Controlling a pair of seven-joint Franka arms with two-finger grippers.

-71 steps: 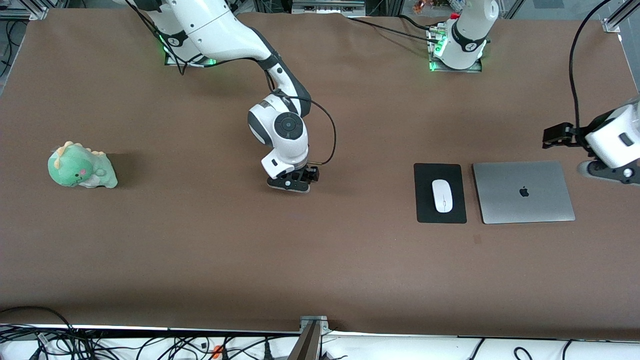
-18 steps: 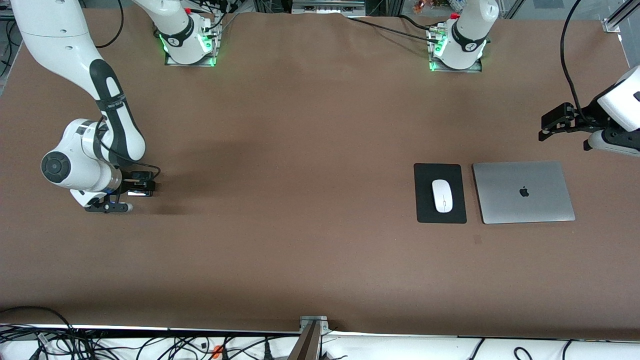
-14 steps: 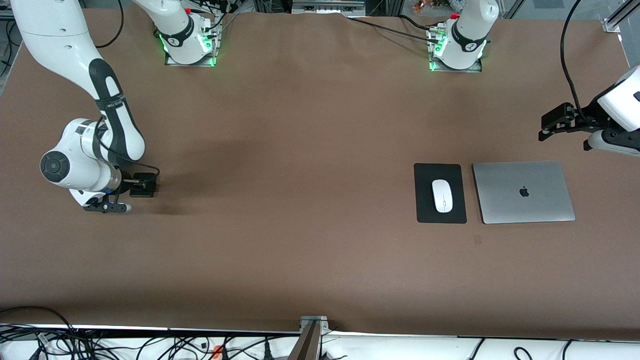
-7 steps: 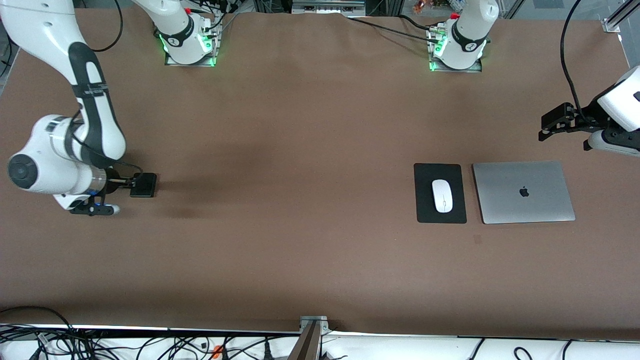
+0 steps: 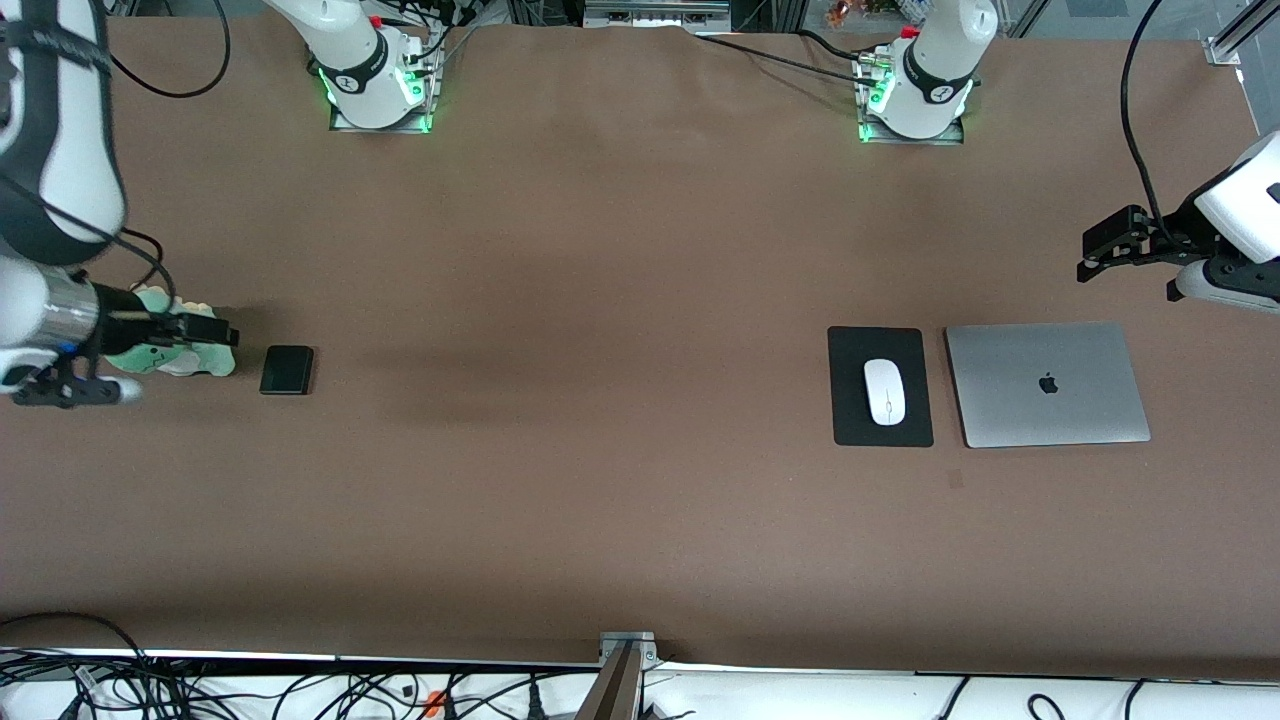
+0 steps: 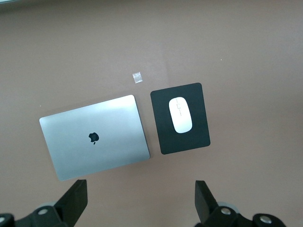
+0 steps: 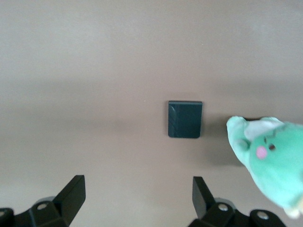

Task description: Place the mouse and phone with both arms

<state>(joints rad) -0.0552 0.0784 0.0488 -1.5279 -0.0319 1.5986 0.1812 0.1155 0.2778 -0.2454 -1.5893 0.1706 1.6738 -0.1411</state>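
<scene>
Phone (image 5: 287, 370), a small black slab with rounded corners, lies flat on the brown table (image 5: 620, 300) toward the right arm's end, just beside a green plush dinosaur (image 5: 165, 352). The right gripper (image 5: 205, 333) hangs over the plush and holds nothing. The white glossy mouse (image 5: 885, 391) rests on a black mouse pad (image 5: 880, 340), next to a closed silver laptop (image 5: 1047, 384) toward the left arm's end. The left gripper (image 5: 1105, 250) waits in the air near the laptop.

In the left wrist view, the fingers (image 6: 73, 201) are spread wide and empty above the laptop (image 6: 94, 137), the mouse (image 6: 181, 115) and the pad (image 6: 161, 132).

In the right wrist view, the fingers (image 7: 71, 191) are wide apart, with the phone (image 7: 184, 118) and the plush (image 7: 272, 163) below, apart from them.
</scene>
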